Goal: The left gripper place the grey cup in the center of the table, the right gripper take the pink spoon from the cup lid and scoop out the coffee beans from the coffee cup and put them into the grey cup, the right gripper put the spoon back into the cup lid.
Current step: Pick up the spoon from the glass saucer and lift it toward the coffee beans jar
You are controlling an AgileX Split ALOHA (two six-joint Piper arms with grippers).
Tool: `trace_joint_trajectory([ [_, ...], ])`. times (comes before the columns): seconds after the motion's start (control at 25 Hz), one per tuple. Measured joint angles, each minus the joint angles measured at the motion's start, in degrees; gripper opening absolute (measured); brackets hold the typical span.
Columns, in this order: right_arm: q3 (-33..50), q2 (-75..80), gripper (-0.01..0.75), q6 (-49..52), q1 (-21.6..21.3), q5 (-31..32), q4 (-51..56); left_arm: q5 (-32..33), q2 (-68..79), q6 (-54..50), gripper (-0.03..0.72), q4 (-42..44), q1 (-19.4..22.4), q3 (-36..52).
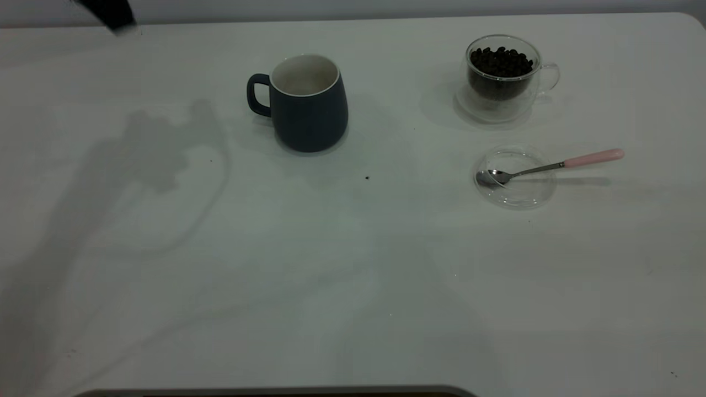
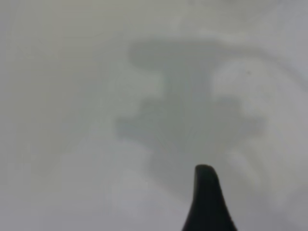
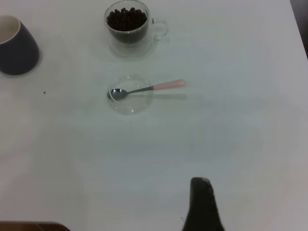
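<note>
The grey cup (image 1: 306, 105) (image 3: 17, 45) stands upright toward the back of the table (image 1: 353, 275), a little left of the middle, handle to the left. At the back right is the coffee cup (image 1: 502, 77) (image 3: 127, 26), filled with coffee beans (image 1: 502, 60). Just in front of it lies the cup lid (image 1: 515, 176) (image 3: 129, 94). The pink spoon (image 1: 551, 165) (image 3: 147, 89) rests with its bowl in the lid and its handle out over the rim to the right. My left gripper (image 2: 207, 202) hangs over bare table. My right gripper (image 3: 203, 204) is high up, well in front of the lid.
A black part of the left arm (image 1: 110, 14) shows at the far left corner, and its shadow falls across the left side of the table. A few dark specks (image 1: 367, 177) lie on the tabletop. The table's far right corner is rounded.
</note>
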Motion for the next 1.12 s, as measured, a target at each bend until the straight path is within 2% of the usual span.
trace_joint_trajectory([
  [0.28,0.0,0.0,0.591,0.0,0.0,0.0,0.0,18.0,-15.2,-20.0,0.586,2.4,0.0,0.0],
  [0.44,0.0,0.0,0.591,0.0,0.0,0.0,0.0,18.0,-24.1,-27.1,0.586,2.2,0.0,1.2],
  [0.6,0.0,0.0,0.591,0.0,0.0,0.0,0.0,18.0,-35.6,-34.6,0.586,2.2,0.0,6.5],
  [0.76,0.0,0.0,0.591,0.0,0.0,0.0,0.0,18.0,-48.6,-37.9,0.586,2.4,0.0,18.0],
  [0.96,0.0,0.0,0.591,0.0,0.0,0.0,0.0,17.6,-61.8,-45.2,0.586,3.6,0.0,36.7],
  [1.12,0.0,0.0,0.591,0.0,0.0,0.0,0.0,15.6,-69.9,-47.6,0.586,5.1,0.0,49.5],
])
